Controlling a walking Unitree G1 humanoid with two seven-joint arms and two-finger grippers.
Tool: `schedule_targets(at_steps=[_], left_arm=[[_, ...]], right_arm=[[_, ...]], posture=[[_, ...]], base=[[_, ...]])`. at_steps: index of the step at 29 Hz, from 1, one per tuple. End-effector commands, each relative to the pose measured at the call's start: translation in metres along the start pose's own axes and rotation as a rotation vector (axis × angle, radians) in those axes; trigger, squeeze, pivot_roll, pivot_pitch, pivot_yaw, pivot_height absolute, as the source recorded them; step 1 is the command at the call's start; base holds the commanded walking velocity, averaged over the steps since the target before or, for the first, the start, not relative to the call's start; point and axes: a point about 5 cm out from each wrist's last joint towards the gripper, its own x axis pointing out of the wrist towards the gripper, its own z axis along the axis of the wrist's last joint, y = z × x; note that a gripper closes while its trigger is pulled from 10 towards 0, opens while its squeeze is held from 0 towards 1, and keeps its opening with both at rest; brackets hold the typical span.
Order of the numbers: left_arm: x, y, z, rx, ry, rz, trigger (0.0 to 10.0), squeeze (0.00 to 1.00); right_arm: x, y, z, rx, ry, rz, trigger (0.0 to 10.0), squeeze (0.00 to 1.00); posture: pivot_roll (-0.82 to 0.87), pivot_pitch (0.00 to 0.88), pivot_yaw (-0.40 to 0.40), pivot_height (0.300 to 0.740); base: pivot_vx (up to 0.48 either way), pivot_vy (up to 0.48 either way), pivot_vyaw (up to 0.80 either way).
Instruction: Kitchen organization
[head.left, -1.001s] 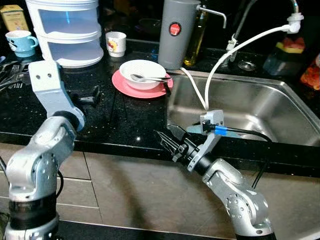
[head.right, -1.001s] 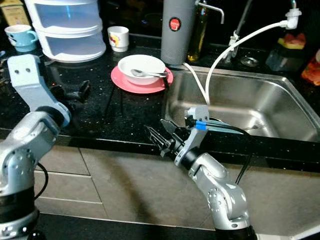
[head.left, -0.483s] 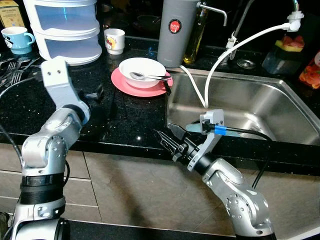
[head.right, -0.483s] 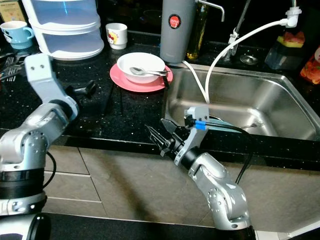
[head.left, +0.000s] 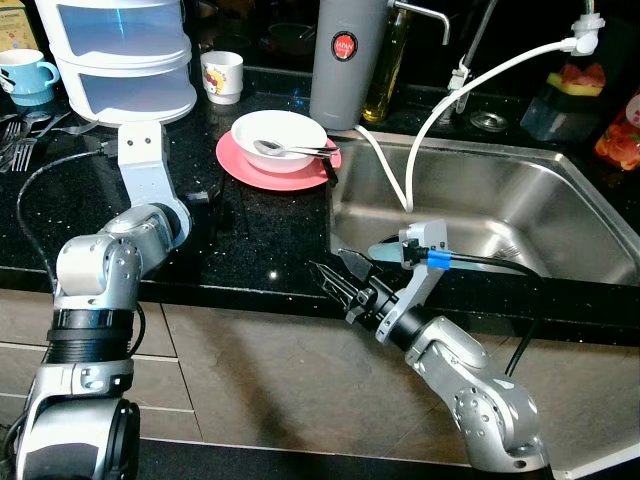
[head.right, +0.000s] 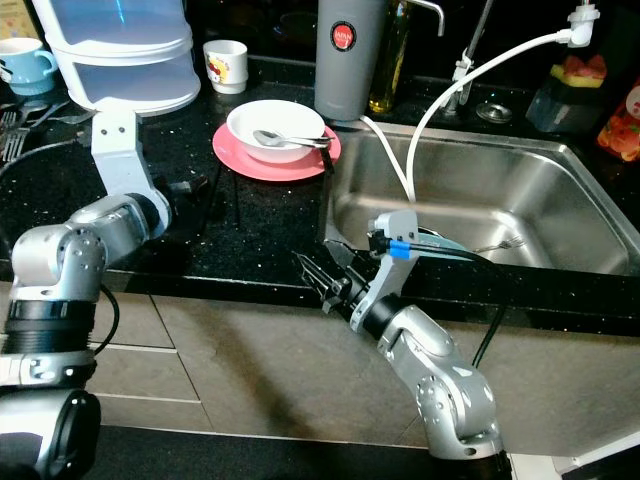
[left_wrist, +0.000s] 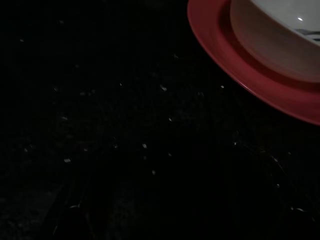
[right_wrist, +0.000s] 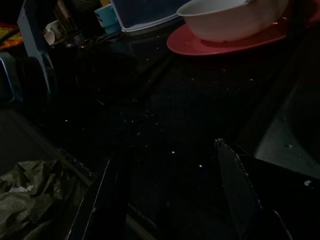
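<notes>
**Both arms low at the counter edge, bowl and plate untouched**

At the counter's front edge, my right gripper (head.left: 335, 272) sits just off the lip, level with the corner where the black counter (head.left: 255, 240) meets the sink (head.left: 480, 205). Its two black fingers are spread apart with nothing between them; the right wrist view looks between both fingers toward the plate. Below that edge it's just cabinet fronts, so there's open room under the arm.

My left arm is bent up over the counter, and its gripper (head.left: 197, 195) lies low on the black top, a bit short of the plate (head.left: 240, 168). I can't tell how far its fingers are open, they're too dark against the stone. The left wrist view has the plate's red rim (left_wrist: 250, 80) close ahead.

The white bowl (head.left: 280, 140) sits on the pink plate, spoon (head.left: 290, 152) lying in it with the handle reaching over the rim toward the sink. The plate's edge is just beside the sink's rim.

Bare counter runs between the plate and the front edge. Behind are the stacked container (head.left: 120, 55), a white cup (head.left: 222, 76), a blue mug (head.left: 22, 75), and a grey canister (head.left: 345, 60). A white hose (head.left: 440, 110) droops into the sink.
</notes>
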Motion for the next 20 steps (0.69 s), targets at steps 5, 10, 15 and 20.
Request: schedule_targets(at_steps=[5,10,15,20], left_arm=[[0.004,-0.004,0.013,0.023,-0.006,-0.016,10.0,0.00],[0.009,-0.011,0.007,0.020,0.092,-0.055,10.0,0.00],[0.012,-0.008,-0.006,0.072,0.198,-0.049,10.0,0.00],[0.012,-0.008,-0.006,0.113,0.216,-0.064,10.0,0.00]], right_arm=[[-0.002,0.002,0.001,-0.011,0.008,-0.004,10.0,0.00],[-0.002,0.002,0.001,-0.008,0.009,-0.017,10.0,0.00],[-0.001,0.003,0.000,-0.006,0.011,-0.027,10.0,0.00],[-0.001,0.004,-0.001,-0.004,0.012,-0.033,10.0,0.00]], posture=[[0.06,0.050,-0.049,0.740],[0.06,0.051,-0.042,0.740],[0.07,0.055,-0.036,0.740],[0.07,0.056,-0.036,0.740]], base=[[0.000,0.000,0.00],[0.000,0.000,0.00],[0.000,0.000,0.00],[0.000,0.000,0.00]])
